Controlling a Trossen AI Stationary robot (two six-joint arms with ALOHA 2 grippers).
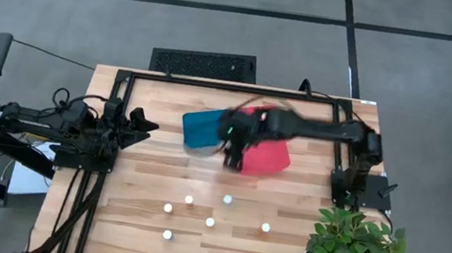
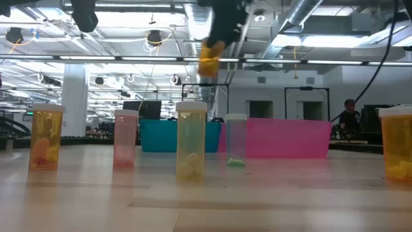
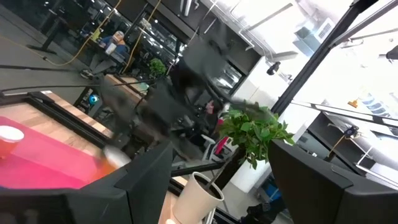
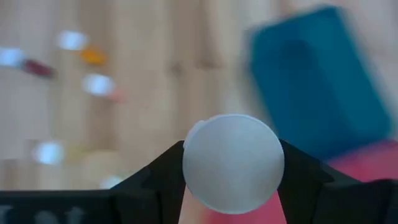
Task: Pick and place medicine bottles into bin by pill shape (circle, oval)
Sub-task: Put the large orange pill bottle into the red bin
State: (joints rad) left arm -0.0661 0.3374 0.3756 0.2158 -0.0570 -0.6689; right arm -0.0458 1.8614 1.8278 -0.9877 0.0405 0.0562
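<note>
The right gripper [image 4: 231, 163] is clamped on a medicine bottle [image 4: 233, 162], its fingers against the white cap's sides, above the seam between the blue bin [image 1: 201, 127] and pink bin [image 1: 268, 156]. The left gripper [image 1: 142, 124] rests at the table's left edge; its fingers are partly open. Other bottles [image 1: 210, 222] stand on the table [image 1: 158, 170].

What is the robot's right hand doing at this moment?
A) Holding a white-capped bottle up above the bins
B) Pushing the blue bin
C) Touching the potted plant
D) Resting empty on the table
A: the right hand grips a white-capped medicine bottle, raised over the blue bin and the pink bin.
</note>
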